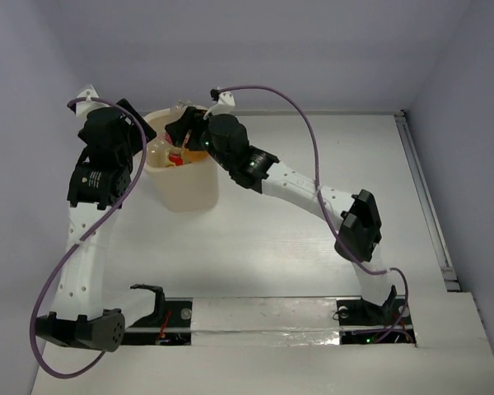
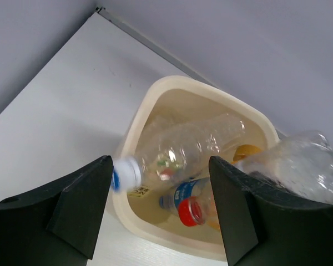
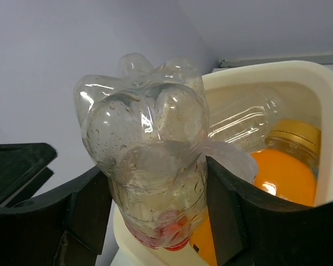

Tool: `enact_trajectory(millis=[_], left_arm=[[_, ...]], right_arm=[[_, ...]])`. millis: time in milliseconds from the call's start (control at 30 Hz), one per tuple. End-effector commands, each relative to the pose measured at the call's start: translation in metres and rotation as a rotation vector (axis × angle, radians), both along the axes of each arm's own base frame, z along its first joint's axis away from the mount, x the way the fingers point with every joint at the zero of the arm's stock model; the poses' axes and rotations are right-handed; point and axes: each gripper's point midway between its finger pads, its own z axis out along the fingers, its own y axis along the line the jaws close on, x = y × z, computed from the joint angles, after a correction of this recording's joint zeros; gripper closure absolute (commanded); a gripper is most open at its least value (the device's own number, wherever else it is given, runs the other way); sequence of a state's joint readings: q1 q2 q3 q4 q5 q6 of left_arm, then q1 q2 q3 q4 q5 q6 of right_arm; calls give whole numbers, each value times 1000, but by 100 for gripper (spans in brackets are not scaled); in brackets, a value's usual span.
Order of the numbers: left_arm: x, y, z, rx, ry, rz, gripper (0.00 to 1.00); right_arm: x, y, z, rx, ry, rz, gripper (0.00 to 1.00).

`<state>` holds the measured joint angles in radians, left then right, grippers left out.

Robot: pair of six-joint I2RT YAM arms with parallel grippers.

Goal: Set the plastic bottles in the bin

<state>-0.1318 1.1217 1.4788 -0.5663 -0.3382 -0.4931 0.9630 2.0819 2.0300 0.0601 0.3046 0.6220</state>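
Bin [image 1: 185, 185] sits on the bench [image 1: 313, 255] toward the far left corner, close to the far edge, and both arms are hunched over it.

The right claw [image 3: 155, 205] is pinching a clear crinkled bottle [image 3: 147, 138] around its middle, a black finger pressed on each side. The bottle's lumpy base points up at the wrist camera and the rest hangs down over the bin's rim [image 3: 299, 69]. It isn't inside yet, as far as I can see.

The left claw [image 2: 160, 188] is spread wide with nothing gripped, hanging at the bin's left rim.

Already in the bin:
- a long clear bottle [image 2: 188, 147] lying slanted, its white and blue cap poking out over the rim on the side nearer the bench's left edge
- a blue-labelled bottle with a blue cap [image 2: 190, 206] underneath that one
- a short orange bottle [image 3: 283, 177] with a yellowish cap, against the wall next to the blue-labelled one

The wrist views show no other bottles on the bench, and the overhead view shows none either.
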Motion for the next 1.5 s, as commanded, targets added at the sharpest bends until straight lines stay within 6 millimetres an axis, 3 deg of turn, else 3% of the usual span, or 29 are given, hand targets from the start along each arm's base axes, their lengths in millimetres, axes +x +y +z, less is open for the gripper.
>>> enact_trajectory(millis=[0,100,200,267,400,533,600,667,733,800,833,867,900,933,967,1000,1033,1067,1100,1133,1167,1200,1233,1267,1300,1333,1367,1433,1467], left_arm=[[13,2,-2,-77,-41,-22,33],[16,8,-16,-123,-29,-38,34],[11,11,-15,-113,-38,-26,32],[8,12,-18,-99,-29,-24,31],[-1,6,-16,-109,-40,-57,29],[-14,12,14,-87,-97,-32,28],[-19,10,36,-83,-138,-36,27],[-23,7,50,-90,-171,-45,27],[-28,4,64,-100,-207,-59,26],[-34,1,77,-114,-242,-76,24],[-35,-3,81,-121,-253,-95,24],[-39,-5,88,-127,-271,-108,23],[-46,-7,100,-134,-304,-118,22],[-50,-11,107,-140,-320,-135,21],[-56,-13,114,-144,-338,-148,21],[-62,-14,123,-147,-358,-155,20],[-66,-17,128,-155,-367,-169,19],[-73,-19,134,-161,-384,-182,19],[-78,-22,139,-163,-398,-203,1],[-81,-29,141,-171,-403,-241,1],[-89,-32,143,-176,-414,-261,1],[-94,-35,143,-179,-414,-276,1],[-99,-39,142,-185,-417,-300,1],[-113,-43,146,-184,-442,-324,1],[-116,-45,140,-186,-439,-340,1],[-122,-50,140,-185,-443,-365,1],[-131,-51,139,-181,-450,-379,1],[-138,-51,131,-182,-421,-378,1],[-141,-50,129,-179,-415,-376,1]], right_arm=[[-2,-21,24,36,-19,-80,37],[-8,-24,31,33,-37,-56,22],[-22,-18,30,-14,-66,-16,13],[-30,-14,35,-27,-78,38,2],[-41,-12,34,-95,-103,78,0],[-50,-32,55,-88,-134,65,0],[-57,-46,80,-59,-164,55,0],[-60,-56,83,-84,-160,42,0],[-67,-71,100,-76,-177,27,0],[-72,-83,98,-84,-172,17,0],[-82,-101,118,-55,-195,3,2],[-87,-110,122,-53,-201,0,7],[-91,-117,110,-77,-192,2,16],[-106,-141,133,-40,-224,-5,47],[-113,-154,135,-42,-231,-10,68],[-120,-167,135,-39,-234,-15,81],[-136,-195,138,-29,-245,-29,94],[-144,-210,135,-38,-240,-36,95],[-151,-226,131,-43,-238,-51,95],[-153,-242,104,-101,-193,-79,95],[-172,-277,118,-50,-215,-108,94],[-179,-294,112,-49,-201,-129,94],[-185,-311,106,-32,-178,-153,89],[-196,-341,91,-36,-152,-196,84],[-201,-354,83,-33,-131,-214,75],[-206,-365,78,-23,-116,-228,41],[-210,-374,59,-39,-70,-244,22],[-222,-396,54,13,-46,-264,0],[-224,-402,42,-13,-22,-271,0]])
